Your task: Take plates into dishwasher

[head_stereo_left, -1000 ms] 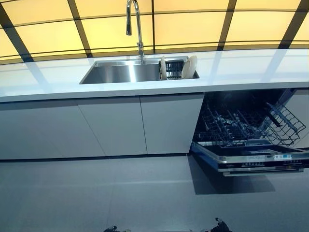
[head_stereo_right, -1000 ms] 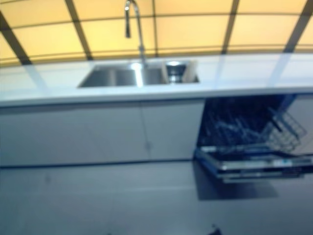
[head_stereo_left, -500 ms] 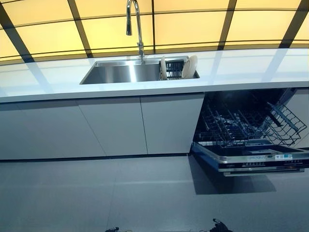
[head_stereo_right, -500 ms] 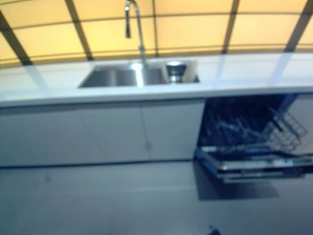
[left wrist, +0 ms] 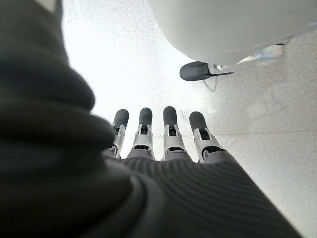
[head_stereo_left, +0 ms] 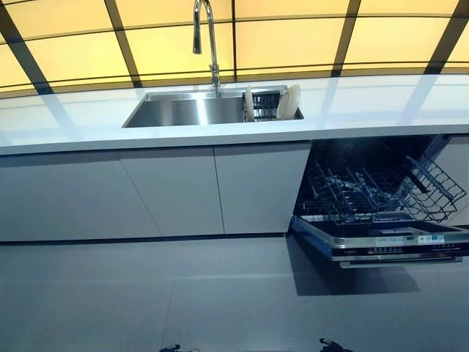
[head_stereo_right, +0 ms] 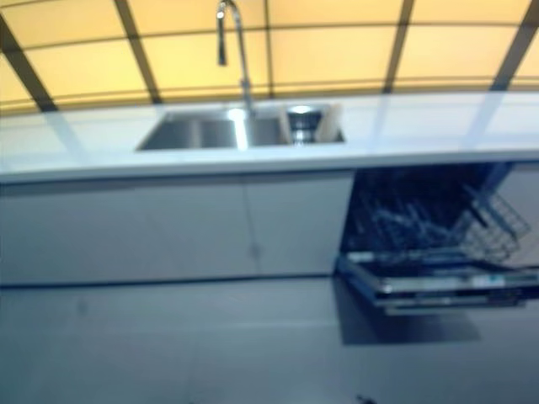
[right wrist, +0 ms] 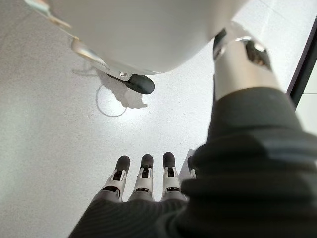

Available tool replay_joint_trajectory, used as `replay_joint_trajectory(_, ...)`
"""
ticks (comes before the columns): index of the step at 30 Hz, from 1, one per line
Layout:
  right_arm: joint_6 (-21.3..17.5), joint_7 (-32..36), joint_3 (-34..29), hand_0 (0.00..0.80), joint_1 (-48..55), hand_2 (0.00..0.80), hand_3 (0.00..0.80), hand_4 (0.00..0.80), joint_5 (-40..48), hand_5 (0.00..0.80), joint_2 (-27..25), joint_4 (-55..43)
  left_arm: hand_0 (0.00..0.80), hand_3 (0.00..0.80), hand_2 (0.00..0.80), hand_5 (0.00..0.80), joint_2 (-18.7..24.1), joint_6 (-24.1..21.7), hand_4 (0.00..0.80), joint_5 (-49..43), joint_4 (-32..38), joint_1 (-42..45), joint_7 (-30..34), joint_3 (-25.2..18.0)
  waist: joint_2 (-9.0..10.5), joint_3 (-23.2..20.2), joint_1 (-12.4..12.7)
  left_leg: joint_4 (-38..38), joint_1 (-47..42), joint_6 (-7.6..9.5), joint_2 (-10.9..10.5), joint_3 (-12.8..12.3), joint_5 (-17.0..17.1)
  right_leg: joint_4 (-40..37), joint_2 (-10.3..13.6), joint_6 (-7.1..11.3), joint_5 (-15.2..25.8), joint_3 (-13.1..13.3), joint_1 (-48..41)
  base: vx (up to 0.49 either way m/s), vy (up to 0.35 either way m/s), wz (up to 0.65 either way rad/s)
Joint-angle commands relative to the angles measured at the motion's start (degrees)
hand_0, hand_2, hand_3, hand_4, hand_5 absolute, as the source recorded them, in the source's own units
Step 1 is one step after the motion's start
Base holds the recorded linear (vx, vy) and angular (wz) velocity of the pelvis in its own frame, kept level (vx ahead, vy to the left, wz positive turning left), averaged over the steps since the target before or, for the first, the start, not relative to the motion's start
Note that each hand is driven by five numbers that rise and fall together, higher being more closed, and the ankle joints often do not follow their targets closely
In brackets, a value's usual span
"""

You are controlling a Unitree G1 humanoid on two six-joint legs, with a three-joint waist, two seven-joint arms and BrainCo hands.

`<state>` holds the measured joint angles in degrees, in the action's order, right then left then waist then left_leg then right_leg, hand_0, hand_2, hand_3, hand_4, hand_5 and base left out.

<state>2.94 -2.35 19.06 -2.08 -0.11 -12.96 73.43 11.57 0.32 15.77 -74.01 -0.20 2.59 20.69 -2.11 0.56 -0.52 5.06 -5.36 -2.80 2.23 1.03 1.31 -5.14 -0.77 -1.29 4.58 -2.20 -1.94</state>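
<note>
I count two plates (head_stereo_left: 289,101) standing in one dish rack (head_stereo_left: 265,105) inside one steel sink (head_stereo_left: 183,110), one faucet (head_stereo_left: 205,40), one open dishwasher (head_stereo_left: 381,242) with one wire rack (head_stereo_left: 381,194).

We see both hands in their own wrist views. Our left hand (left wrist: 163,148) hangs with its fingers (left wrist: 170,124) straight and side by side, holding nothing, the dark tips pointing down toward the floor (left wrist: 257,114). Our right hand (right wrist: 143,186) hangs the same way, fingers (right wrist: 146,171) straight in a row and empty above the floor. Neither hand touches anything.
</note>
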Motion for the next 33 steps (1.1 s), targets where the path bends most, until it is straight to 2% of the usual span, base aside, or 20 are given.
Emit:
replay_joint_trajectory(1,1.17,1.38,3.42,0.000,-2.13,0.000,0.000,0.000,-1.88,0.000,3.13,2.91,0.000,0.000,0.000,0.000,-3.95,0.19,0.000,-1.18,-3.29,-3.13,-0.54,-1.34,4.02,1.74,0.74,-0.06,0.35,5.99,-6.53,0.42,-0.50,0.98,1.42,3.22,-0.90,-1.64,-2.85,0.041,0.012,0.03)
replay_joint_trajectory(7,0.83,1.53,3.43,0.000,-1.96,0.000,0.000,0.000,0.02,0.000,3.35,2.15,0.000,0.000,0.000,0.000,-3.70,-0.43,0.000,-3.03,-4.04,-3.61,-2.06,-1.16,5.21,2.51,1.07,-0.06,-0.73,6.46,-5.95,0.57,-0.78,2.67,0.75,2.69,-2.00,-1.47,-2.95,0.088,-0.072,0.05)
replay_joint_trajectory(10,0.80,1.80,3.83,0.000,-2.41,0.000,0.000,0.000,1.19,0.000,3.26,1.95,0.000,0.000,0.000,0.000,-3.77,-1.44,0.000,-1.78,-3.77,-3.89,-5.20,-2.08,6.51,3.68,0.96,-6.47,0.10,5.84,-4.46,-1.22,-3.11,4.25,0.54,1.49,-2.83,-1.24,-2.69,0.103,-0.160,-0.04)
replay_joint_trajectory(11,0.94,1.82,3.96,0.000,-2.53,0.000,0.000,0.000,1.58,0.000,3.08,1.59,0.000,0.000,0.000,0.000,-3.68,-1.65,0.000,-1.24,-3.52,-4.17,-6.41,-2.78,7.45,4.63,0.93,-12.94,2.05,5.43,-4.05,-2.78,-4.24,4.99,0.97,0.98,-2.77,-1.38,-2.46,0.056,-0.191,-0.13)
replay_joint_trajectory(12,1.05,1.74,4.23,0.000,-2.60,0.000,0.000,0.000,2.18,0.000,2.80,1.12,0.000,0.000,0.000,0.000,-3.53,-2.14,0.000,-0.71,-3.33,-4.58,-7.55,-3.72,8.31,5.91,1.07,-21.93,6.19,4.96,-3.51,-3.73,-3.06,5.78,1.18,0.14,-2.74,-1.45,-2.18,0.033,-0.234,-0.34)
replay_joint_trajectory(13,0.84,2.00,4.62,0.000,-2.59,0.000,0.000,0.000,2.09,0.000,2.34,0.62,0.000,0.000,0.000,0.000,-3.42,-2.84,0.000,0.56,-3.39,-4.69,-7.96,-4.50,8.69,7.55,1.52,-30.73,12.10,4.58,-3.42,-3.30,0.39,7.09,0.86,-0.99,-3.07,-1.01,-1.93,0.043,-0.224,-0.44)
replay_joint_trajectory(14,1.39,2.64,4.91,0.000,-2.52,0.000,0.000,0.000,0.89,0.000,1.88,-0.21,0.000,0.000,0.000,0.000,-3.24,-3.39,0.000,2.20,-3.15,-4.54,-7.93,-5.52,8.35,9.14,2.46,-36.19,18.24,3.66,-3.72,-1.39,5.86,8.18,0.04,-1.95,-3.39,0.10,-2.21,0.099,-0.134,-0.33)
replay_joint_trajectory(15,1.83,2.79,5.18,0.000,-2.46,0.000,0.000,0.000,-0.02,0.000,1.74,-0.15,0.000,0.000,0.000,0.000,-3.11,-3.50,0.000,2.72,-2.92,-4.45,-7.50,-6.10,7.40,10.15,3.27,-33.79,20.30,2.87,-4.37,-1.10,8.26,8.24,-0.84,-1.86,-3.57,1.13,-3.02,0.226,-0.015,-0.22)
replay_joint_trajectory(16,1.82,2.78,5.36,0.000,-2.40,0.000,0.000,0.000,-0.46,0.000,1.61,0.60,0.000,0.000,0.000,0.000,-2.99,-3.53,0.000,2.91,-2.88,-4.18,-7.07,-6.44,5.93,10.76,4.04,-26.19,19.68,1.74,-3.68,-1.91,10.21,7.88,-1.91,-1.35,-4.22,1.86,-4.60,0.451,0.114,-0.51)
replay_joint_trajectory(17,1.54,3.20,4.79,0.000,-2.71,0.000,0.000,0.000,-0.81,0.000,1.06,2.46,0.000,0.000,0.000,0.000,-3.20,-3.72,0.000,2.81,-2.81,-3.47,-6.87,-6.03,3.67,11.35,4.66,-15.70,19.08,1.21,-2.39,-4.01,11.41,7.52,-2.89,-0.87,-5.72,2.68,-6.75,0.640,0.165,-0.69)
replay_joint_trajectory(18,1.20,3.10,4.15,0.000,-2.98,0.000,0.000,0.000,-1.58,0.000,0.72,3.73,0.000,0.000,0.000,0.000,-3.20,-3.25,0.000,3.12,-2.99,-3.12,-6.87,-5.11,1.99,11.48,5.86,-7.17,21.04,0.71,-2.39,-4.02,13.67,7.13,-3.86,-0.92,-6.75,3.78,-8.75,0.685,0.156,-0.61)
replay_joint_trajectory(19,1.34,2.85,3.99,0.000,-3.15,0.000,0.000,0.000,-1.39,0.000,0.61,4.32,0.000,0.000,0.000,0.000,-3.39,-2.75,0.000,4.02,-3.20,-2.87,-7.00,-4.79,1.78,11.67,6.97,-1.93,22.50,0.35,-3.16,-3.03,14.86,6.89,-3.77,-0.96,-7.40,5.18,-10.43,0.606,0.103,-0.12)
replay_joint_trajectory(20,1.72,2.60,3.44,0.000,-3.32,0.000,0.000,0.000,-0.75,0.000,0.48,4.90,0.000,0.000,0.000,0.000,-3.73,-2.16,0.000,5.38,-3.48,-2.63,-7.43,-5.12,2.01,11.45,7.57,-0.80,24.01,0.38,-4.16,-2.76,14.49,6.70,-3.28,-0.94,-8.22,5.95,-11.62,0.517,0.087,-0.31)
replay_joint_trajectory(22,2.15,2.30,2.25,0.000,-3.48,0.000,0.000,0.000,-0.12,0.000,0.32,5.42,0.000,0.000,0.000,0.000,-4.21,-1.58,0.000,7.20,-3.68,-2.57,-8.66,-6.22,1.84,11.18,7.82,-2.05,24.01,0.64,-4.19,-4.15,14.14,6.66,-2.59,-0.70,-9.32,5.50,-12.55,0.414,0.124,-0.42)
replay_joint_trajectory(25,2.84,1.22,0.41,0.000,-4.21,0.000,0.000,0.000,-1.76,0.000,0.53,6.98,0.000,0.000,0.000,0.000,-3.95,-1.17,0.000,5.23,-4.75,-1.71,-9.77,-8.57,1.67,8.32,8.54,-4.03,20.70,2.51,-4.06,-3.72,11.37,9.11,1.90,1.70,-11.82,3.26,-15.67,0.562,0.225,-0.27)
replay_joint_trajectory(26,3.15,0.63,-0.57,0.000,-3.73,0.000,0.000,0.000,-0.99,0.000,0.83,6.51,0.000,0.000,0.000,0.000,-3.44,-0.92,0.000,4.26,-4.88,-1.43,-10.03,-8.75,2.35,7.38,8.61,-6.04,20.25,3.26,-4.95,-3.24,10.18,11.11,3.17,2.97,-9.82,2.69,-16.41,0.542,0.196,-0.46)
replay_joint_trajectory(27,3.37,0.12,-1.21,0.000,-3.21,0.000,0.000,0.000,-0.77,0.000,1.15,5.94,0.000,0.000,0.000,0.000,-2.60,-0.40,0.000,4.06,-4.60,-1.24,-9.75,-8.71,3.06,6.34,8.15,-7.18,19.10,4.37,-5.56,-3.96,8.75,14.73,3.99,4.45,-6.27,1.88,-15.79,0.552,0.219,-0.25)
replay_joint_trajectory(29,2.17,-1.29,-1.87,0.000,-2.70,0.000,0.000,0.000,-1.05,0.000,1.40,5.72,0.000,0.000,0.000,0.000,-1.43,0.05,0.000,2.41,-4.59,-1.63,-8.62,-8.41,3.10,5.29,7.26,-6.85,16.38,6.02,-6.34,-3.82,7.29,24.05,5.38,6.51,-0.63,-0.15,-12.34,0.430,0.187,-0.11)
replay_joint_trajectory(31,1.82,-2.19,-2.09,0.000,-2.65,0.000,0.000,0.000,-0.10,0.000,1.34,5.54,0.000,0.000,0.000,0.000,-0.87,0.16,0.000,1.23,-4.76,-2.05,-8.12,-8.05,2.56,5.12,6.90,-6.63,14.71,6.62,-6.81,-2.82,6.61,29.59,5.57,6.92,1.82,-0.70,-9.80,0.325,0.116,0.07)
replay_joint_trajectory(33,1.34,-3.18,-2.47,0.000,-3.07,0.000,0.000,0.000,1.70,0.000,0.87,4.87,0.000,0.000,0.000,0.000,0.25,0.19,0.000,-1.16,-4.64,-2.69,-7.32,-7.43,1.68,5.24,4.99,-6.27,10.72,7.00,-7.07,-1.31,5.17,31.80,4.29,6.51,3.80,-1.54,-2.32,0.486,0.077,0.25)
